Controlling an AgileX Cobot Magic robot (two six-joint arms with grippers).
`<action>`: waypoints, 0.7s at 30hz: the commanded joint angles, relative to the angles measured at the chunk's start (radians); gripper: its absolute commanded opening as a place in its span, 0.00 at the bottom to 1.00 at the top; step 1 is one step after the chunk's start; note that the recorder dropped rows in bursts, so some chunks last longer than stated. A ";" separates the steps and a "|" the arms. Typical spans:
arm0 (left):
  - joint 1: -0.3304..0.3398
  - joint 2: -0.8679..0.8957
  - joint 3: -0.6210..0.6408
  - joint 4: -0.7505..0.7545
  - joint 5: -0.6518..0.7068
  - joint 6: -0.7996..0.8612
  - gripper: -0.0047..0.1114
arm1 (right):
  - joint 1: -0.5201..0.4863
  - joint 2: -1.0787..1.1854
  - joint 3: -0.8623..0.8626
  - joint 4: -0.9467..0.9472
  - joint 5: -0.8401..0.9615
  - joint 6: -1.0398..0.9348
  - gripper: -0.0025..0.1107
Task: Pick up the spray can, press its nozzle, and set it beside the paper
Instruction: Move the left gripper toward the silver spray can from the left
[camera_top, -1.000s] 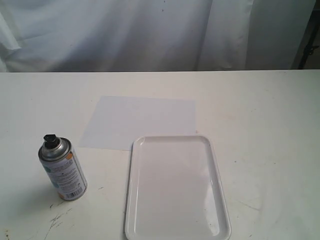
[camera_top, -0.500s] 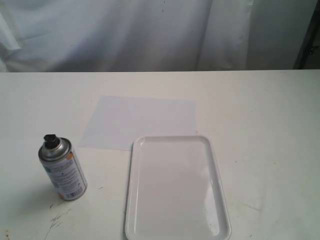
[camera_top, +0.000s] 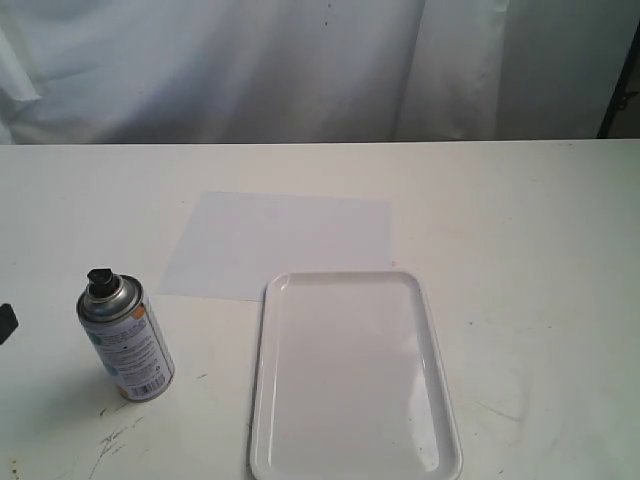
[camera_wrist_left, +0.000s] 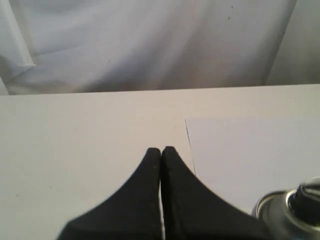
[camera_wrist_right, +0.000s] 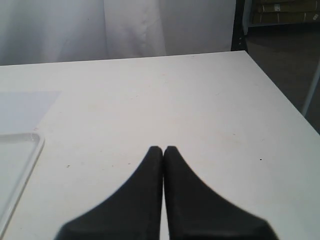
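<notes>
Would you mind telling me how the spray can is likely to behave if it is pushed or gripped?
The spray can stands upright, taller than its base is wide, so a high sideways push would probably tip it. Its round body would then likely roll. The shiny metal looks rigid but may be slippery.

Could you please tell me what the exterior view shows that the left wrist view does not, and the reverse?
Only the exterior view shows the white tray and the full side of the spray can, which stands upright. Only the left wrist view shows the left gripper clearly, jaws shut and holding nothing. Both show the can's domed top, the black nozzle, the paper and the table.
</notes>
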 joint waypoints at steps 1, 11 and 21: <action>-0.007 -0.001 0.038 0.004 0.044 0.038 0.04 | -0.006 -0.005 0.003 -0.006 -0.003 0.000 0.02; -0.007 -0.001 0.099 0.034 0.094 0.067 0.04 | -0.006 -0.005 0.003 -0.006 -0.003 0.000 0.02; -0.007 -0.003 0.108 0.153 0.083 0.009 0.04 | -0.006 -0.005 0.003 -0.006 -0.003 0.000 0.02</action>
